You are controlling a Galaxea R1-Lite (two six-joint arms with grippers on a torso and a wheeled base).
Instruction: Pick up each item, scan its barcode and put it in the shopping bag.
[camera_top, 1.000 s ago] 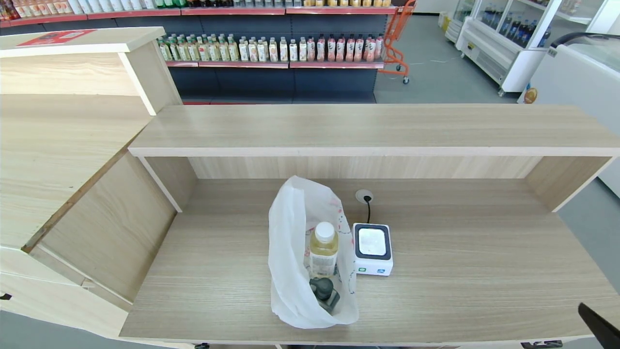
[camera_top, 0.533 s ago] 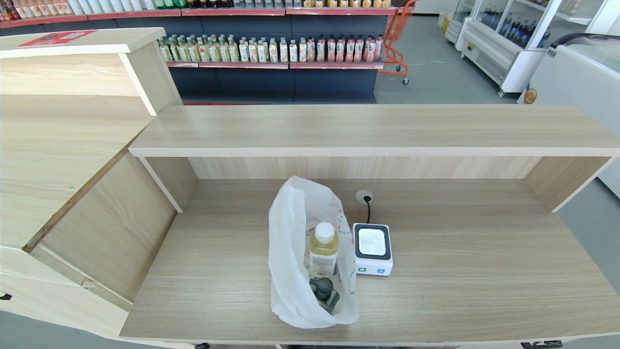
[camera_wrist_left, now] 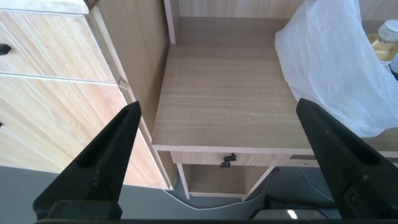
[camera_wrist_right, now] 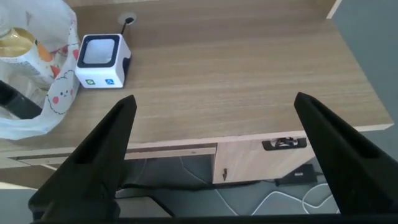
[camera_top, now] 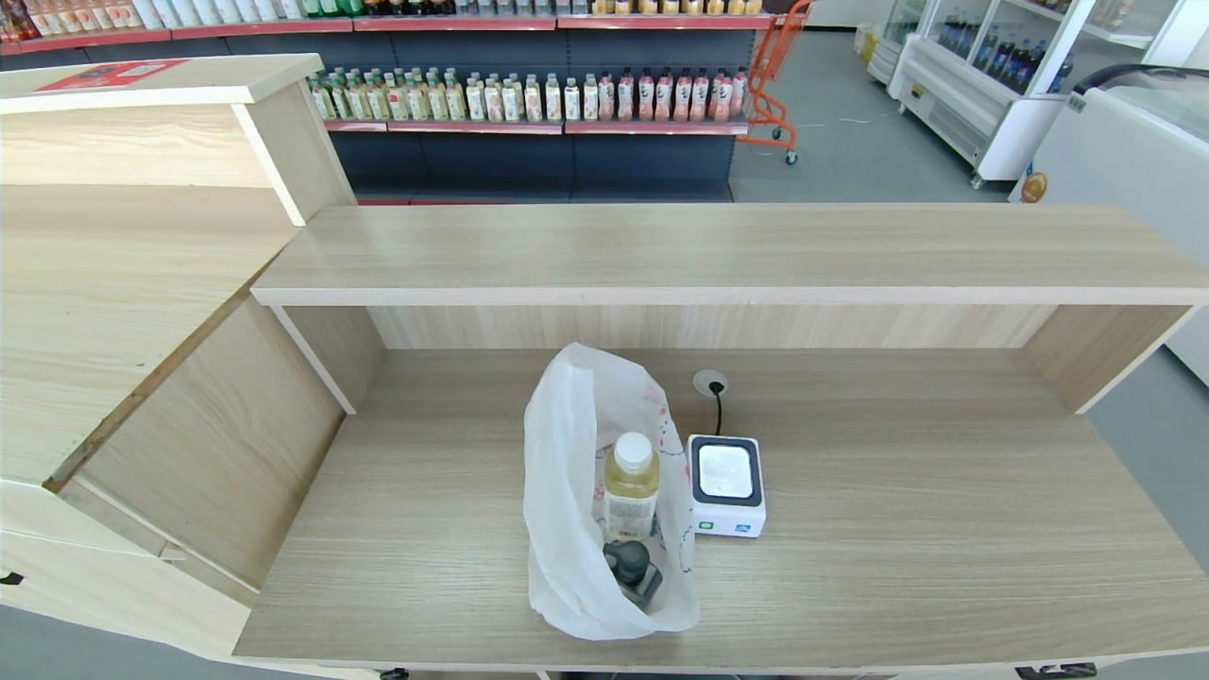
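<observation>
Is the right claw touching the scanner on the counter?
Apart. The right wrist view shows a bare stretch of counter between the right claw and the scanner.

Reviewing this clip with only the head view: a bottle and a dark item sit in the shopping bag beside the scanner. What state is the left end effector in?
Observer: The left end effector is open and empty, short of the counter's near edge, to the left of the shopping bag.
Operator: And the right one?
Observer: The right end effector is open and empty too, short of the same edge, to the right of the scanner.
Operator: Anything under the counter front?
Observer: A drawer front with a dark latch, and cables lower down.
</observation>
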